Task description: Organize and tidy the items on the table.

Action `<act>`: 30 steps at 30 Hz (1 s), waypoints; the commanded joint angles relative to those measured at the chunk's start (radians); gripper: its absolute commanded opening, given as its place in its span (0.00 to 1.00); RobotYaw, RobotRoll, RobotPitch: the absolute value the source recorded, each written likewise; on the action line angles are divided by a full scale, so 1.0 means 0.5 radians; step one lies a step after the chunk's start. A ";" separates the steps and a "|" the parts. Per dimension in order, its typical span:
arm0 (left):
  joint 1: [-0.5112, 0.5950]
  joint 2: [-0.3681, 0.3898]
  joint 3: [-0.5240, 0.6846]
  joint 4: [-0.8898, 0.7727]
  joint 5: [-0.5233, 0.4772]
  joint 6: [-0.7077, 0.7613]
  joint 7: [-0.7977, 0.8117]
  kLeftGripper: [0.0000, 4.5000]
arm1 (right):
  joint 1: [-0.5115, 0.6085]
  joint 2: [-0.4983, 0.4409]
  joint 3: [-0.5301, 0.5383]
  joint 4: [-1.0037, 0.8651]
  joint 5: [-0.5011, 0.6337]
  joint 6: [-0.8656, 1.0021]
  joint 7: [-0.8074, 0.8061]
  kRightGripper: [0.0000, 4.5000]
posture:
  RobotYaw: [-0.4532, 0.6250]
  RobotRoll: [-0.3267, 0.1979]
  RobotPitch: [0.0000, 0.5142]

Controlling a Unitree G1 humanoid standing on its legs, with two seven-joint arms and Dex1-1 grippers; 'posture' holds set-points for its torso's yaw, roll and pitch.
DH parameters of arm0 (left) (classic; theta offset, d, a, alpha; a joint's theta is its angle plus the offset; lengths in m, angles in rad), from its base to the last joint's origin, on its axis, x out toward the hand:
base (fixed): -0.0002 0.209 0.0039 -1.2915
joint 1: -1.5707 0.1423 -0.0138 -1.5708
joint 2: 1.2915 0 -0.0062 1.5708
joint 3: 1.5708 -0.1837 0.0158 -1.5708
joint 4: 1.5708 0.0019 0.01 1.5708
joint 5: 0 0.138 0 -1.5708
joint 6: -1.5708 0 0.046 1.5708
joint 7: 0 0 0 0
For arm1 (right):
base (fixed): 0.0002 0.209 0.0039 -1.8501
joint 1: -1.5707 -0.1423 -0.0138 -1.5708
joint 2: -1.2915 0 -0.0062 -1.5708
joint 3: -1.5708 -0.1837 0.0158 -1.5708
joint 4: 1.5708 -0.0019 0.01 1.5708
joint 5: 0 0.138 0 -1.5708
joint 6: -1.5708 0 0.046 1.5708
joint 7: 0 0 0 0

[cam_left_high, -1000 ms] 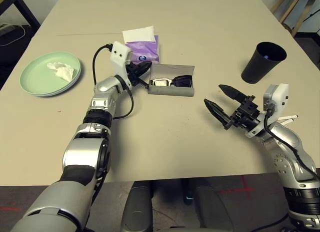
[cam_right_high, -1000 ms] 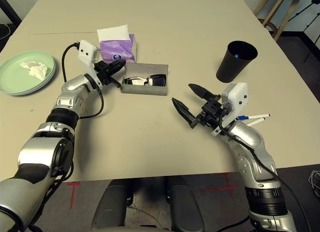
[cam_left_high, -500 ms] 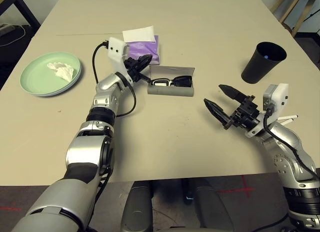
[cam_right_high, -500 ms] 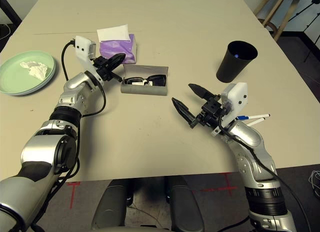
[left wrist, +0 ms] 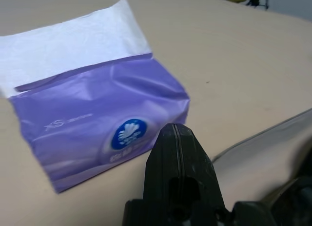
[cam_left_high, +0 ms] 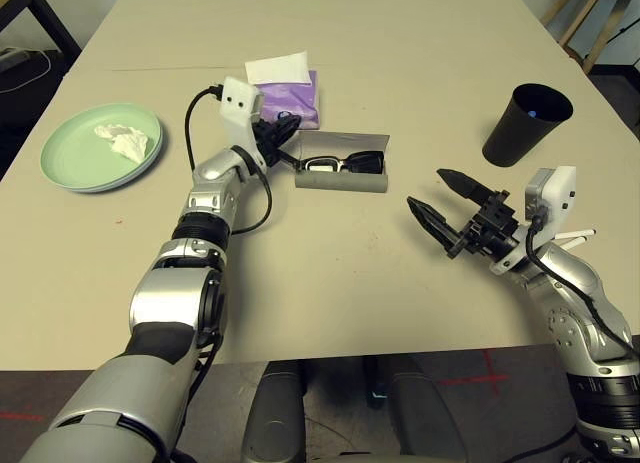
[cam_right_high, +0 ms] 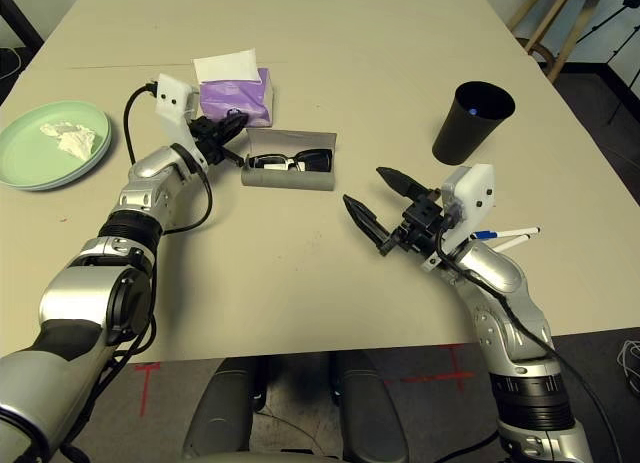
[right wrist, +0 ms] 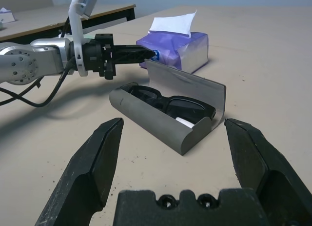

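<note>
Grey glasses case (cam_left_high: 343,163) sits open mid-table with the black sunglasses (cam_left_high: 345,163) lying folded inside, purple tissue box (cam_left_high: 287,98) just behind it with a white sheet poking up, crumpled tissue (cam_left_high: 123,140) on the green plate (cam_left_high: 68,168) far left, black cup (cam_left_high: 525,124) upright far right.

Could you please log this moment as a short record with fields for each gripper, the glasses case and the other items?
left gripper: shut, fingers together, at the case's open lid, beside the purple tissue box
right gripper: open, holding nothing, above the table, facing the case
glasses case: grey, lid open, black sunglasses inside
plates: green on pale blue, crumpled white tissue on top
black cup: upright, far right
markers: behind the right wrist
</note>
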 commanded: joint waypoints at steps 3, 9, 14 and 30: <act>-0.027 -0.016 -0.012 0.034 0.004 -0.038 -0.075 0.00 | 0.022 -0.001 0.021 -0.026 -0.009 -0.003 0.003 1.00 | 0.49 0.62 0.44; -0.015 -0.042 0.040 -0.018 -0.092 -0.025 -0.276 0.00 | 0.022 0.005 0.019 -0.018 -0.016 -0.012 0.001 1.00 | 0.49 0.62 0.43; 0.017 -0.057 0.047 -0.079 -0.159 -0.014 -0.475 0.00 | 0.015 0.011 0.024 -0.034 -0.020 0.001 -0.014 1.00 | 0.49 0.62 0.43; 0.142 0.002 -0.039 -0.288 -0.210 0.254 -0.786 0.00 | -0.023 0.014 0.013 -0.027 -0.025 -0.001 -0.018 1.00 | 0.49 0.62 0.41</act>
